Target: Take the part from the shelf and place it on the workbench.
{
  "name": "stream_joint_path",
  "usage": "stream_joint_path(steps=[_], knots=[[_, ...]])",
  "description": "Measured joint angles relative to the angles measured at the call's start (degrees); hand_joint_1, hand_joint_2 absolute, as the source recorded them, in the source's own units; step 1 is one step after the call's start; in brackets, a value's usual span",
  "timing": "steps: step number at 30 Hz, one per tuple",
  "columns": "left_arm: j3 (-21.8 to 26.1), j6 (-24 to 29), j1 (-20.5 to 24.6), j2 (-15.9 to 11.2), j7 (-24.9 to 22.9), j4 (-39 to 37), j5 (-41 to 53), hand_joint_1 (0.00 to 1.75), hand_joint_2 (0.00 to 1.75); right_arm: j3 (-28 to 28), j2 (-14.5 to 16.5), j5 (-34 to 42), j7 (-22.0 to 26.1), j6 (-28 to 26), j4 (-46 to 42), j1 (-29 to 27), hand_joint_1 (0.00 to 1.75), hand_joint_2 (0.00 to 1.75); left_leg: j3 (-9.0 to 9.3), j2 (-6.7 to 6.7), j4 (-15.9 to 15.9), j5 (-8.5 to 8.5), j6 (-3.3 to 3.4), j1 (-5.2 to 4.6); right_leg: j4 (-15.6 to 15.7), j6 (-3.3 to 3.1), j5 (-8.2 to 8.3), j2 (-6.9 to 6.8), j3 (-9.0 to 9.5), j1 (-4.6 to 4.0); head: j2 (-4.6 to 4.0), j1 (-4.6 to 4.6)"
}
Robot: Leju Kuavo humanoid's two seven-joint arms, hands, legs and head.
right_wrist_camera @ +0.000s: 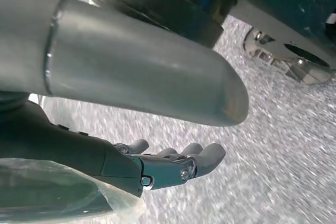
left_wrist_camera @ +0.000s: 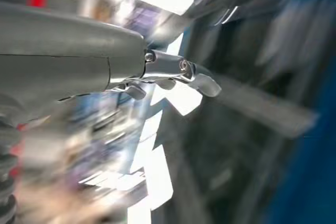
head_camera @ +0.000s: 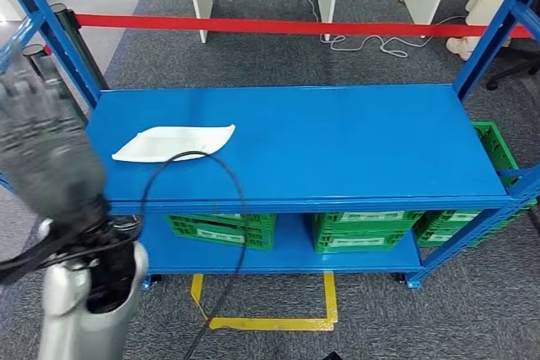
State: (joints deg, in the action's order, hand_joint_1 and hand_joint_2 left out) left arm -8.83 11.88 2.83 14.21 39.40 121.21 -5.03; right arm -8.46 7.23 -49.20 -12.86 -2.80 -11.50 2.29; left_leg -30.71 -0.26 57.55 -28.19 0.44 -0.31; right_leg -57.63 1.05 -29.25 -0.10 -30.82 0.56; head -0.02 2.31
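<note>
We see the part (head_camera: 174, 142), a flat white piece with pointed ends, lying on the top board of the blue shelf (head_camera: 357, 145), toward its left side and about midway between the front and back edges. Nothing touches it. A thin black cable (head_camera: 191, 156) arcs in front of it and crosses the front edge of the board.

Our left hand (head_camera: 45, 145) is raised at the left of the head view, blurred, beside the left end of the shelf and apart from the part. In the left wrist view the left hand (left_wrist_camera: 118, 66) has its thick thumb and silver fingers stretched forward with nothing between them, so it is spread and empty. The background there is too blurred to read.

In the right wrist view our right hand (right_wrist_camera: 166, 163) points toward the grey carpet (right_wrist_camera: 285, 145), its fingers extended side by side and holding nothing.

On the lower board of the shelf stand green crates (head_camera: 366, 229). Behind the shelf a red barrier tape (head_camera: 273, 26) runs across, and yellow tape (head_camera: 273, 319) marks the floor in front.
</note>
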Motion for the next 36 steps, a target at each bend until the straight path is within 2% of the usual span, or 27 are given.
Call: stream_joint_path(steps=[2,3,5,7,9,14,19,21,25,31,36], knots=[[-5.04,-0.7,4.98,-0.5,-3.25,-4.46,1.83,0.0,1.75,1.01,0.0,-1.31,-0.86,0.29,0.0,0.27,0.0,0.0,-0.03,0.0,0.03,0.06,0.08,0.0,0.0,0.06,0.07,-0.01,0.01,0.02,0.0,-0.01],[-8.68,-1.02,8.98,-0.76,-6.01,-9.11,3.38,0.0,1.75,1.75,0.01,-2.09,-1.23,0.35,0.0,0.53,0.0,0.0,-0.05,0.0,0.07,0.1,0.13,-0.01,0.0,0.09,0.13,0.02,0.01,0.02,0.0,-0.01],[-16.47,-0.65,18.65,-1.06,-12.29,-23.99,9.07,0.0,1.75,2.88,0.14,-2.89,-2.5,1.03,0.07,0.81,0.0,0.0,-0.13,0.02,0.16,0.14,0.19,-0.01,0.0,0.15,0.21,0.08,-0.03,0.03,0.0,0.01],[-22.96,1.23,28.64,-0.92,-18.34,-43.15,17.52,0.0,1.75,3.36,0.62,-3.27,-4.66,2.49,0.21,0.68,0.0,0.0,-0.25,0.04,0.23,0.14,0.21,-0.01,-0.01,0.17,0.25,0.12,-0.12,0.03,0.0,-0.01],[-25.17,2.55,33.22,-0.7,-20.91,-53.13,21.81,0.0,1.75,3.36,0.97,-3.51,-5.79,3.23,0.28,0.51,0.0,0.0,-0.32,0.04,0.24,0.14,0.21,-0.01,-0.01,0.17,0.25,0.13,-0.19,0.03,0.0,-0.01],[-25.62,4.96,36.04,-0.54,-22.82,-58.91,26.88,0.0,1.75,3.34,0.98,-3.77,-5.68,3.32,0.39,0.51,0.0,0.0,-0.38,0.04,0.24,0.14,0.21,-0.01,-0.01,0.17,0.25,0.11,-0.24,0.03,0.0,-0.02],[-25.64,13.12,43.04,0.1,-25.55,-71.81,37.76,0.0,1.75,3.34,0.98,-5.23,-4.91,3.74,0.42,0.52,0.0,0.0,-0.4,0.04,0.25,0.19,0.24,-0.01,-0.02,0.19,0.28,0.12,-0.23,0.03,0.0,-0.01],[-25.6,14.23,45.97,0.16,-27.25,-77.4,41.12,0.0,1.75,3.34,0.98,-5.74,-4.38,3.78,0.42,0.52,0.0,0.0,-0.4,0.04,0.25,0.21,0.25,-0.01,-0.03,0.2,0.29,0.12,-0.23,0.03,0.0,-0.02],[-25.36,12.31,50.28,-0.25,-30.91,-86.18,44.89,0.0,1.75,3.34,0.97,-6.37,-3.42,3.75,0.44,0.51,0.0,0.0,-0.42,0.04,0.26,0.21,0.24,-0.01,-0.04,0.2,0.3,0.12,-0.23,0.03,0.0,-0.02],[-25.36,11.02,53.27,-1.4,-32.57,-92.67,48.08,0.0,1.75,3.34,0.98,-6.89,-3.14,3.81,0.44,0.52,0.0,0.0,-0.49,0.03,0.26,0.21,0.24,-0.01,-0.05,0.2,0.29,0.09,-0.25,0.03,0.0,-0.02],[-25.39,3.78,54.59,-3.6,-32.87,-95.3,50.61,0.0,1.75,3.33,0.97,-7.13,-2.8,4.04,0.44,0.46,0.0,0.0,-0.5,0.05,0.25,0.22,0.24,-0.01,-0.05,0.2,0.29,0.12,-0.28,0.03,0.0,-0.02]])
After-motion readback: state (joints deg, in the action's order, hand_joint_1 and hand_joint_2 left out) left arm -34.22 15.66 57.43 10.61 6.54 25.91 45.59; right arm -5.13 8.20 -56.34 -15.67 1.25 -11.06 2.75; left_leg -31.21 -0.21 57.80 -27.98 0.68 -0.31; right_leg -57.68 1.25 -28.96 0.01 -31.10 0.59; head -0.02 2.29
